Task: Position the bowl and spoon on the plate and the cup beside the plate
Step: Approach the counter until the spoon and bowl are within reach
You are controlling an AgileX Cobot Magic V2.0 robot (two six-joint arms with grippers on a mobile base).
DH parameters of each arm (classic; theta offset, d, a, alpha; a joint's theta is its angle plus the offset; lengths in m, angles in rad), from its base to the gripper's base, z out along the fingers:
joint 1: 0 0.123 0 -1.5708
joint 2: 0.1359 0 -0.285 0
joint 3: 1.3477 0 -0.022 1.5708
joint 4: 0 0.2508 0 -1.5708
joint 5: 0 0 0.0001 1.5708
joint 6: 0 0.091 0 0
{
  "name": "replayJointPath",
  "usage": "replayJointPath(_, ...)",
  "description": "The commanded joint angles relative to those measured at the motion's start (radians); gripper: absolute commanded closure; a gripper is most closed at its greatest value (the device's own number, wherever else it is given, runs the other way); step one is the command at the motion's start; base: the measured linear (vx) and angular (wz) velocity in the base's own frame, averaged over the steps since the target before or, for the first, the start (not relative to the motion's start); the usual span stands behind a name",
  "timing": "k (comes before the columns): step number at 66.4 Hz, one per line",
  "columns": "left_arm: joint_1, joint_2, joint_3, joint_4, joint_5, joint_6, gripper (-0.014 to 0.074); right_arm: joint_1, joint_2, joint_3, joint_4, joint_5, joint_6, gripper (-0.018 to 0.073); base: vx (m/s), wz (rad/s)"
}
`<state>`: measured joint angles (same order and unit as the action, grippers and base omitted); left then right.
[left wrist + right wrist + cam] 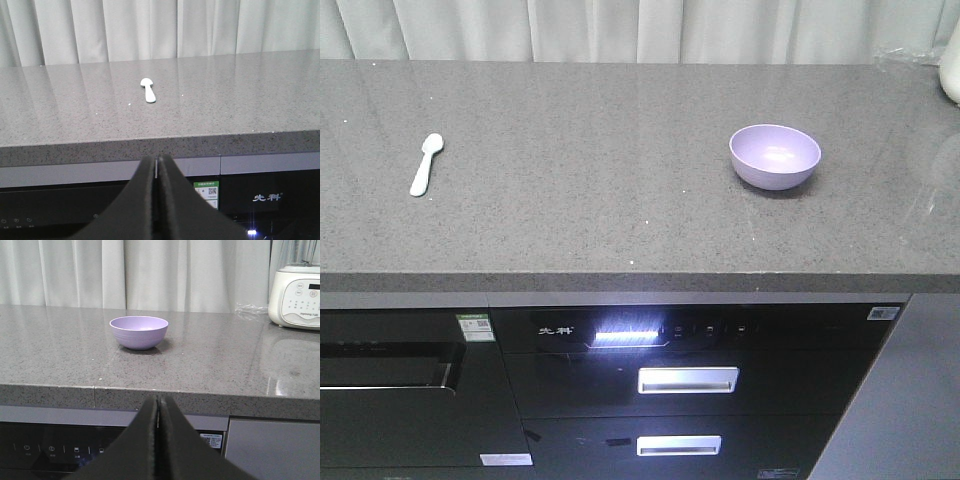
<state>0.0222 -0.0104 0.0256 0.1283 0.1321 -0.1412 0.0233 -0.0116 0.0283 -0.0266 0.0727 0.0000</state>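
**Spoon (pixel 426 164) and bowl (pixel 775 157) lie well apart on grey tabletop (pixel 620 220)**

The pale spoon lies flat at the left of the speckled tabletop, the purple bowl upright far to its right. Both pairs of fingers are pressed closed and empty, low before the front edge. The left fingers (pixel 142 195) face the spoon and the right fingers (pixel 145 435) face the bowl, each well short of it.

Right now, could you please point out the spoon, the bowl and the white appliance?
spoon (pixel 426 165): front view, middle of its handle.
bowl (pixel 139 338): right wrist view, its outer wall.
white appliance (pixel 297 300): right wrist view, its control panel.
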Motion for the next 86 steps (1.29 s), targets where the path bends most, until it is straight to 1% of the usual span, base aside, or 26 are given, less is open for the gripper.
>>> replayJointPath(1,0.001,-0.005,-0.008,-0.001,-0.067,-0.012,0.0603,0.001,-0.010,0.003,-0.004,-0.073,0.000,0.0562,0.07,0.00)
replayJointPath(86,0.001,-0.005,-0.008,-0.001,-0.067,-0.012,0.0603,0.001,-0.010,0.003,-0.004,-0.073,0.000,0.0562,0.06,-0.01)
